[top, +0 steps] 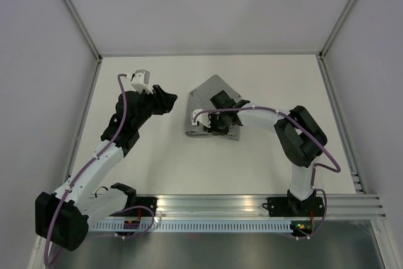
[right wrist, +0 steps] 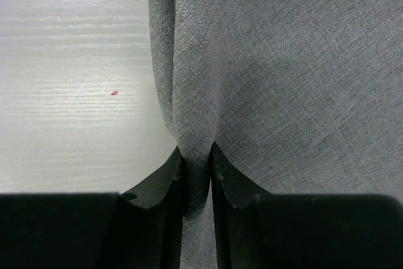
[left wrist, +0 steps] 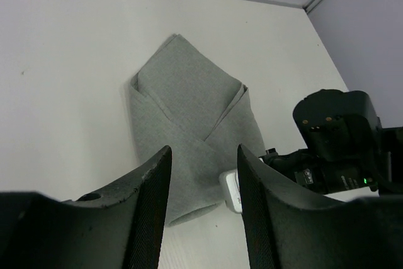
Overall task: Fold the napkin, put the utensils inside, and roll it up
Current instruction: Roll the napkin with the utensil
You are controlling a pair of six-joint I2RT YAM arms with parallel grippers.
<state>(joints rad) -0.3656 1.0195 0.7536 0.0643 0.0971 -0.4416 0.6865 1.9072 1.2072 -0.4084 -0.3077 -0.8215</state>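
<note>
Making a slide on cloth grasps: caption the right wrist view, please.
The right claw pinches a raised fold of the grey napkin near its edge on the white table.

This looks like a robot lab, with a small test booth. A bare white surface (top: 189,168) sits inside plain pale walls (top: 208,4) held by metal bars (top: 75,16). A silver rail (top: 252,205) at the near edge carries the left robot arm (top: 94,162) and the right robot arm (top: 296,137). Purple cables (top: 332,160) run along them.
</note>
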